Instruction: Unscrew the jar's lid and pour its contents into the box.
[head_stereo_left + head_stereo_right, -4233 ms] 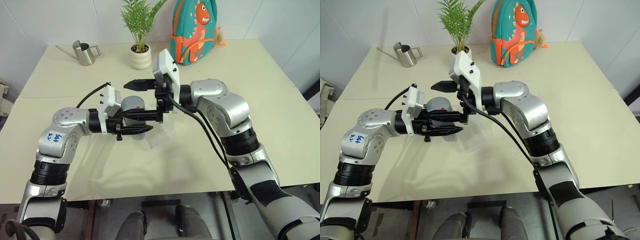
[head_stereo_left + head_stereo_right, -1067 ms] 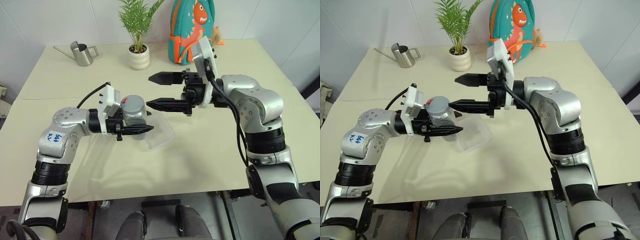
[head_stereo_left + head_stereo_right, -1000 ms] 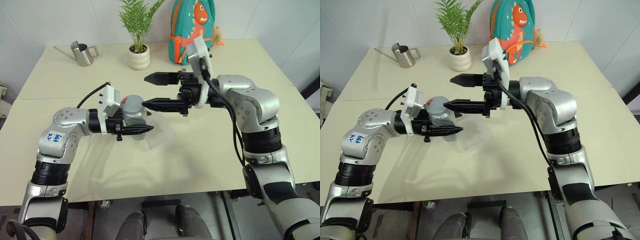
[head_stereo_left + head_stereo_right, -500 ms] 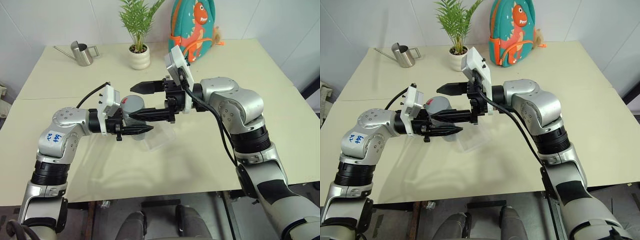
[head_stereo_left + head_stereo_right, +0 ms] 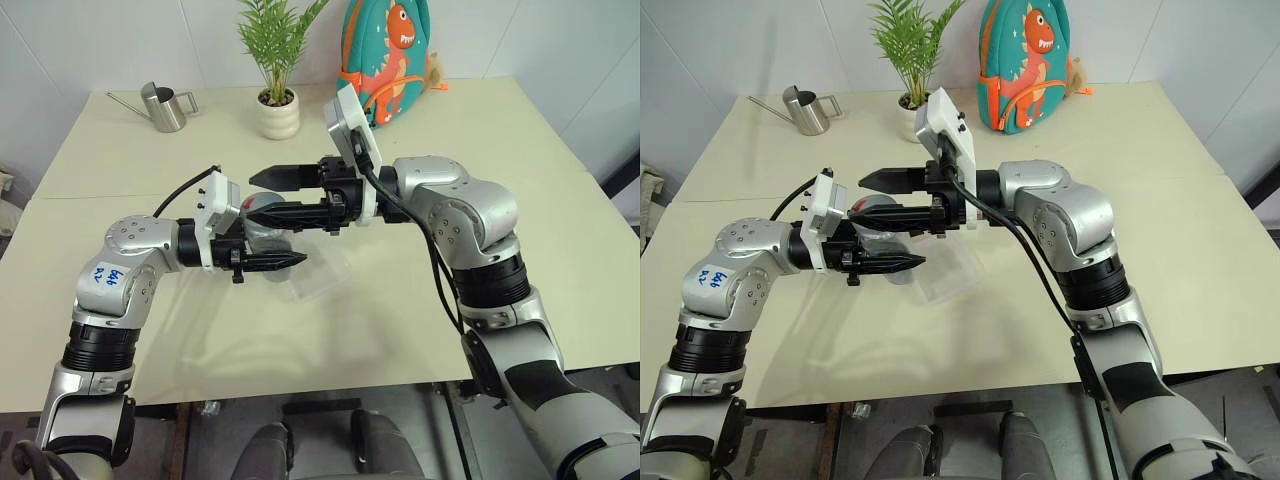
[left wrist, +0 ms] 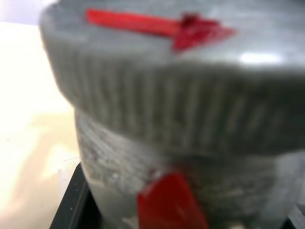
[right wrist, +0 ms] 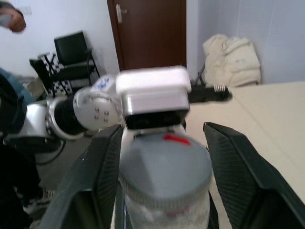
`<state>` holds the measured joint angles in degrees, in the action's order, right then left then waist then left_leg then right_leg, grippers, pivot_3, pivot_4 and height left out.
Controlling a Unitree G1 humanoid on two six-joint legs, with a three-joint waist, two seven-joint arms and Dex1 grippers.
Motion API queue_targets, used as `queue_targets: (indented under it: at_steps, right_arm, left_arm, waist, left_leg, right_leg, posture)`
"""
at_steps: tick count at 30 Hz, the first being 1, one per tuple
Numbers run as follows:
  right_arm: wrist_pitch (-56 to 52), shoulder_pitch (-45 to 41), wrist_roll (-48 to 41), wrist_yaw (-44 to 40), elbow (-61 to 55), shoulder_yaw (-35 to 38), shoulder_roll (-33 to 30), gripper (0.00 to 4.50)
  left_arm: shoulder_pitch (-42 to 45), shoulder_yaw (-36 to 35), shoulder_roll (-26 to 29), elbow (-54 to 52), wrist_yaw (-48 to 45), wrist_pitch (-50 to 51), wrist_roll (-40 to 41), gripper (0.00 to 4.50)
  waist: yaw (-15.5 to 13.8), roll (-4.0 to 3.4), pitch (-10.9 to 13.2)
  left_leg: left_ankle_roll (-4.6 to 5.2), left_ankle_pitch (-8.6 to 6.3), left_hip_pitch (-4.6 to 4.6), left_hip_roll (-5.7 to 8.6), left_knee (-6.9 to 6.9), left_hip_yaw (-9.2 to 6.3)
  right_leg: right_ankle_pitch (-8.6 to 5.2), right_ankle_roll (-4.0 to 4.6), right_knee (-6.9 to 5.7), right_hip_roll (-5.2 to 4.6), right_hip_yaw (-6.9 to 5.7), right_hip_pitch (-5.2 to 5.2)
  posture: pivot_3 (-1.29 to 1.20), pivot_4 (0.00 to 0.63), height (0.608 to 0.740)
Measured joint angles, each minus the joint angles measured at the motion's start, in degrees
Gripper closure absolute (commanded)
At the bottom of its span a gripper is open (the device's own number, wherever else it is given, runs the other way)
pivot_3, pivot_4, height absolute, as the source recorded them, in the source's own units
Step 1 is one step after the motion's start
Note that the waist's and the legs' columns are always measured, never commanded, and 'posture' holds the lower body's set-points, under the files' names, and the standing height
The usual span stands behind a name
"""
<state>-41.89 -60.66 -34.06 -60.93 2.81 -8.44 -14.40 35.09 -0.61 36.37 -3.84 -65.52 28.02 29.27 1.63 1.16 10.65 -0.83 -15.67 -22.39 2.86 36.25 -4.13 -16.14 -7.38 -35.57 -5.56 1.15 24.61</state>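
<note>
The jar (image 5: 262, 232) is held up off the cream bench (image 5: 420, 300) by the left gripper (image 5: 285, 252), whose jaws are clamped on the jar's body — one black finger runs along its near side, pointing toward the right arm. The jar stands upright, and the lid (image 7: 164, 163) is on it, grey with ribbed sides and a red arrow-like mark on top. In the left wrist view the lid (image 6: 171, 71) sits close before the camera, with a second red mark on the jar's wall under it.

The right gripper (image 5: 268, 196) reaches in from the opposite side at the height of the lid. Its two black fingers (image 7: 238, 183) stand one on each side of the lid, and in the right wrist view a thin gap shows between each finger and the lid's rim, so the jaws look apart around it rather than pressed on it; whether they touch cannot be told for sure.

The clear box (image 5: 318, 282) lies flat on the bench just below and beside the jar, on the side toward the right arm. The contents cannot be made out through the jar's cloudy wall.

Farther from the jar, along the bench's back edge, stand a steel watering can (image 5: 165, 105), a potted plant (image 5: 278, 100) and a teal dinosaur backpack (image 5: 385, 55).
</note>
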Motion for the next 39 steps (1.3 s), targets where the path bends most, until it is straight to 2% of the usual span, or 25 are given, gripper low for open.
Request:
queue_targets:
  at_steps: [6, 10, 15, 22, 33, 36, 39]
  right_arm:
    - [-8.60, -0.09, -11.87, 5.84, -0.67, 10.97, 1.76, 1.55]
    - [-7.65, 1.23, -9.03, 6.90, -2.44, 9.35, -1.92, 1.55]
    - [-5.69, 2.64, -4.81, 5.32, -3.21, 3.70, -4.18, 0.05]
    - [0.99, 2.64, 1.46, 3.63, -3.57, -2.56, -3.75, 0.05]
    - [1.60, 2.62, 2.60, 2.44, -3.06, -3.90, -2.84, 0.05]
    - [1.59, 2.62, 2.56, 2.45, -2.63, -3.88, -2.40, 0.61]
    - [1.55, 2.57, 2.28, 2.52, -2.28, -3.65, -1.52, 1.59]
  left_arm:
    - [-1.09, -0.12, 0.20, -0.16, 0.41, 0.11, 0.01, 2.46]
    - [-1.47, -0.56, 0.45, -0.16, 0.42, 0.12, 0.01, 2.46]
    - [-1.47, -0.51, 0.45, -0.12, 0.33, 0.11, 0.00, 2.46]
    - [-1.43, -0.46, 0.44, -0.06, -0.30, 0.11, 0.00, 2.46]
    - [-1.42, -0.46, 0.44, -0.06, -0.34, 0.35, -0.01, 2.46]
    - [-1.42, -0.46, 0.44, -0.08, -0.26, 0.68, -0.01, 2.46]
    - [-1.41, -0.46, 0.44, -0.09, -0.24, 0.75, -0.01, 2.46]
  waist:
    - [-0.08, 0.00, 0.00]
    - [-0.07, 0.00, 0.00]
    - [0.20, 0.00, 0.00]
    - [-0.02, 0.00, 0.00]
    - [0.01, 0.00, 0.00]
    - [0.01, 0.00, 0.00]
    - [0.00, 0.00, 0.00]
  left_leg:
    - [0.00, 0.00, -0.01, 0.00, -0.01, -0.02]
    - [0.01, -0.01, 0.00, 0.02, -0.02, 0.01]
    - [0.02, -0.01, 0.00, -0.02, -0.03, 0.10]
    - [0.02, -0.02, 0.00, 0.01, 0.01, 0.09]
    - [0.02, -0.02, 0.00, -0.01, 0.00, 0.07]
    - [0.02, -0.02, 0.00, -0.01, 0.00, 0.08]
    - [0.02, -0.02, 0.00, -0.01, 0.00, 0.07]
  right_leg:
    - [0.00, 0.00, 0.01, -0.05, 0.00, -0.01]
    - [0.00, 0.00, 0.02, -0.04, 0.01, 0.00]
    - [0.00, 0.00, -0.02, 0.03, 0.09, 0.06]
    - [0.01, -0.01, -0.01, 0.00, 0.08, 0.03]
    - [0.01, 0.00, -0.01, 0.02, 0.07, 0.04]
    - [0.01, -0.01, -0.01, 0.01, 0.07, 0.04]
    - [0.01, 0.00, -0.01, 0.01, 0.07, 0.04]
  posture:
    - [0.00, 0.150, 0.740]
    - [0.00, 0.150, 0.740]
    - [0.00, 0.150, 0.740]
    - [0.00, 0.150, 0.740]
    - [0.00, 0.150, 0.740]
    - [0.00, 0.150, 0.740]
    - [0.00, 0.150, 0.740]
